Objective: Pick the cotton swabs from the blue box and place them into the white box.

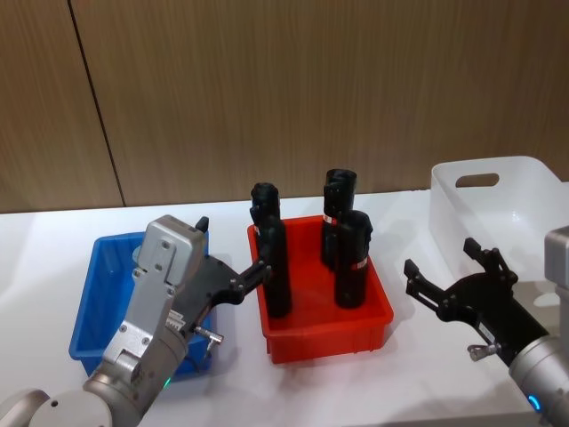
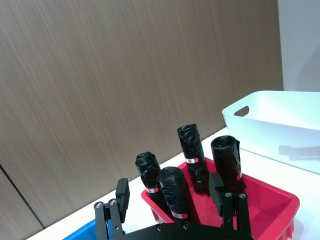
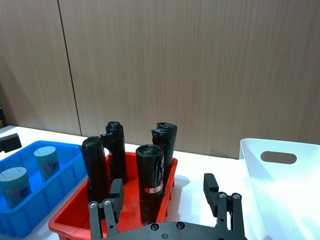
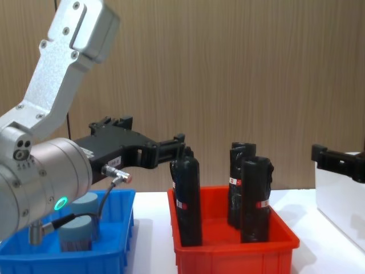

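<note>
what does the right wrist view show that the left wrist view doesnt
Right wrist view, not the left: two cotton swabs standing in the blue box, plus the right gripper, jaws open. Left wrist view, not the right: the left gripper up close, jaws open. Both: the red bin with four rolls of black plastic bags, the white box, and at least an edge of the blue box.
</note>
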Robot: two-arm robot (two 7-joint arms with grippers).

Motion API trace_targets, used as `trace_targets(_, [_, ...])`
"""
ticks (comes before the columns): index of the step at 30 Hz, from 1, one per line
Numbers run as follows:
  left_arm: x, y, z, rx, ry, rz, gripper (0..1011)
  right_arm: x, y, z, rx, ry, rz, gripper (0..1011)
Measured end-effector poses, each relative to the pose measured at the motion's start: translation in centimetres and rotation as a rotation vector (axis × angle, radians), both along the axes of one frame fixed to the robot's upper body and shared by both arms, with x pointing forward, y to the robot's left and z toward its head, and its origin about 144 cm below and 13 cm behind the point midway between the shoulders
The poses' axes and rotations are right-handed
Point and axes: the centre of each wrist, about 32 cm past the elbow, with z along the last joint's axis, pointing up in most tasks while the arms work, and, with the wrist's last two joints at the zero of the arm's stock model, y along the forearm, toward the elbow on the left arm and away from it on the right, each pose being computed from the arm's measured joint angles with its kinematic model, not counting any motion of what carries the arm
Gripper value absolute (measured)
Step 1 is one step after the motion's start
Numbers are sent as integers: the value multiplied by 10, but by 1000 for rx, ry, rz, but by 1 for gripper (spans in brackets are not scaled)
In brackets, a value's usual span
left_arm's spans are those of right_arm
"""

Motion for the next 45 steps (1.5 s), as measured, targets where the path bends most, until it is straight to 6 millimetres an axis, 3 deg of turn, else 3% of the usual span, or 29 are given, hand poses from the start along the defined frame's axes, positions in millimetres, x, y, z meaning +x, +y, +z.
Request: trace_targets(45, [0, 0, 0, 0, 0, 0, 1004, 0, 0, 0, 0, 0, 0, 1002])
